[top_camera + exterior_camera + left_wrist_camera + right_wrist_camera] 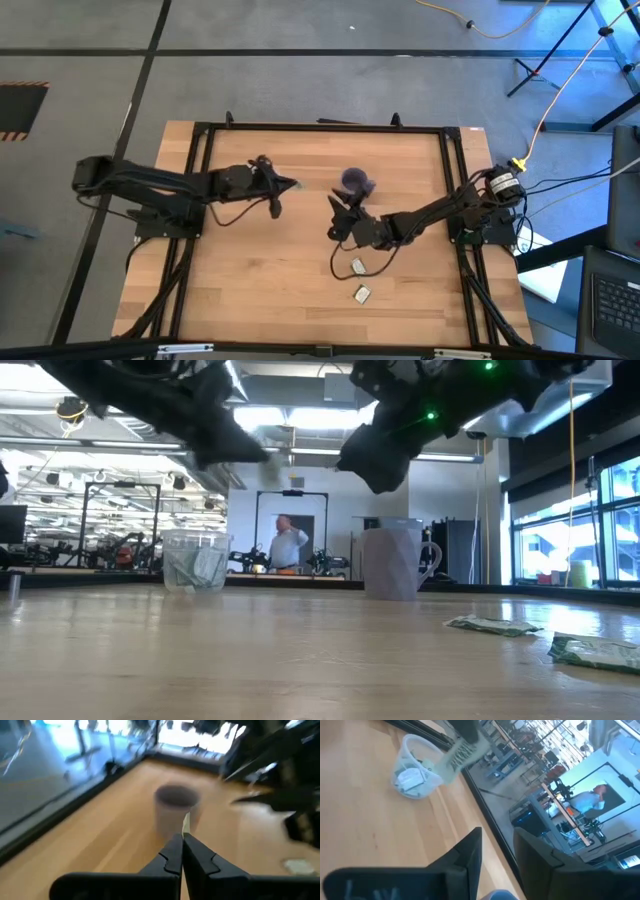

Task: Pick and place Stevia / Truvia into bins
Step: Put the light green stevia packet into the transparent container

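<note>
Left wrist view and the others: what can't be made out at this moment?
- Left claw, left wrist view: shut; the pale sliver at its tips is motion-blurred, unidentifiable.
- Purple-grey mug, low view: its wall hides the contents.
- Clear plastic cup, right wrist view: packets inside uncountable.
- Two green-white paper packets, high view: print too small.

Robotics lab: equipment racks (110, 525), more robot rigs (570, 815) behind.
</note>
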### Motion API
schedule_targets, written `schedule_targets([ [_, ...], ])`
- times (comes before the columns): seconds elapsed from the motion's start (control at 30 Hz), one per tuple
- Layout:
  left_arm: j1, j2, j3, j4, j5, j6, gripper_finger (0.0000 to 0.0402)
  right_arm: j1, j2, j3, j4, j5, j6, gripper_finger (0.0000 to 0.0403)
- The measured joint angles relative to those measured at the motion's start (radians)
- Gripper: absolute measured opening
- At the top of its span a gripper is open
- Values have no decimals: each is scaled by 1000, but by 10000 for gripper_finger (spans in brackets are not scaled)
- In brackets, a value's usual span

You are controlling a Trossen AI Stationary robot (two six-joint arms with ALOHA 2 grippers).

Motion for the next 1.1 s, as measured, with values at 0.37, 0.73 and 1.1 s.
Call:
schedule_targets([
  [0.37, 1, -179, 0, -475, -253, -171, 3, 0, 0, 0, 2, 11, 0, 116],
  [0.73, 75, -128, 0, -543, -202, -214, 3, 0, 0, 0, 2, -9, 0, 116],
  [1.1, 142, -17, 0, -542, -74, -243, 3, 0, 0, 0, 2, -9, -3, 116],
])
